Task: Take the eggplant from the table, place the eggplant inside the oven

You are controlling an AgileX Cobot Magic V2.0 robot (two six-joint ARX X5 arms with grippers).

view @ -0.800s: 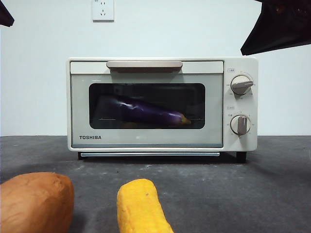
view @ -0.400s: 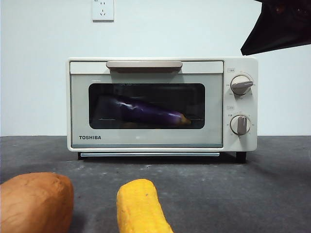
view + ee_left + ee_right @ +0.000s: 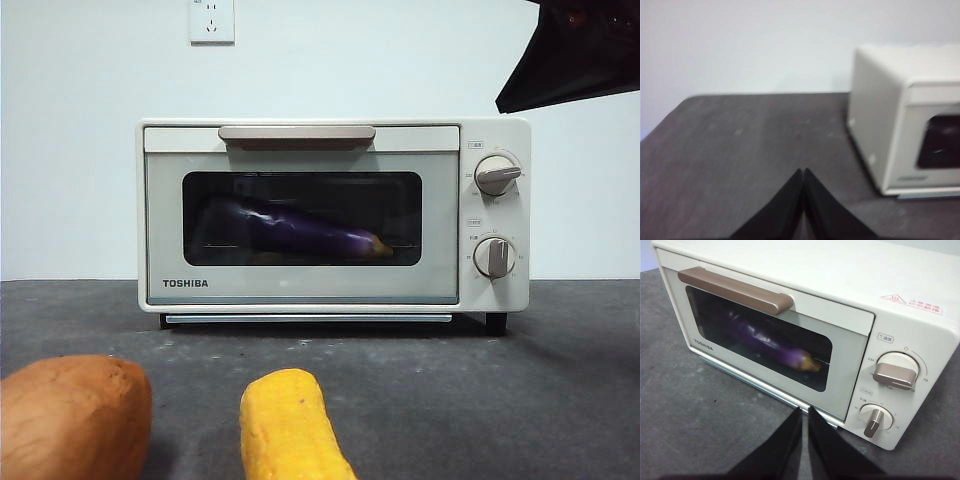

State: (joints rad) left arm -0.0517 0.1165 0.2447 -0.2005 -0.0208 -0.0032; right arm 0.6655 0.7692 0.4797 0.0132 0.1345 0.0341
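The purple eggplant (image 3: 295,230) lies inside the cream Toshiba oven (image 3: 335,295), seen through the dark glass of its closed door; the right wrist view shows the eggplant (image 3: 772,347) behind that glass too. My right gripper (image 3: 805,415) hangs shut and empty above the table in front of the oven (image 3: 900,280), near the knobs, and shows as a dark shape at the top right of the front view. Off to the oven's left side, my left gripper (image 3: 803,175) is shut and empty over the dark grey table (image 3: 740,145), with the oven (image 3: 880,115) beside it.
An orange-brown sweet potato (image 3: 72,415) and a yellow corn cob (image 3: 290,425) lie on the table (image 3: 480,400) near the front edge. A wall socket (image 3: 212,20) sits on the white wall behind the oven.
The black tip at the top left corner of the front view has left the picture. Nothing else has moved.
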